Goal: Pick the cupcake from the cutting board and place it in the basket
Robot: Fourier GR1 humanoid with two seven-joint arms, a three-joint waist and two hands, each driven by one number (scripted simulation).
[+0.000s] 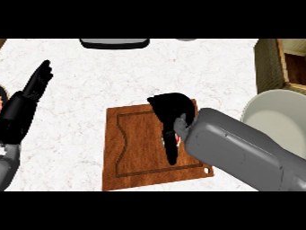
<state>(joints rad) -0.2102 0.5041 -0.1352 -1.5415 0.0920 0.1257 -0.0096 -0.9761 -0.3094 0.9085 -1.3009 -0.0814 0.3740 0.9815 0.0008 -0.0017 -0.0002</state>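
Both hands show: the left hand [19,108] rests open at the edge, while the right hand [172,112] curls over the cutting board [132,148], hiding the cupcake. Judged light, soft, crushable; grip its base.

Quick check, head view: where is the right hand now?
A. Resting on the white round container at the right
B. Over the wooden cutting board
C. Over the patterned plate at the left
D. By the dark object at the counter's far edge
B. The right hand sits curled over the upper right part of the cutting board, its forearm coming in from the lower right; the left hand rests open at the left edge.
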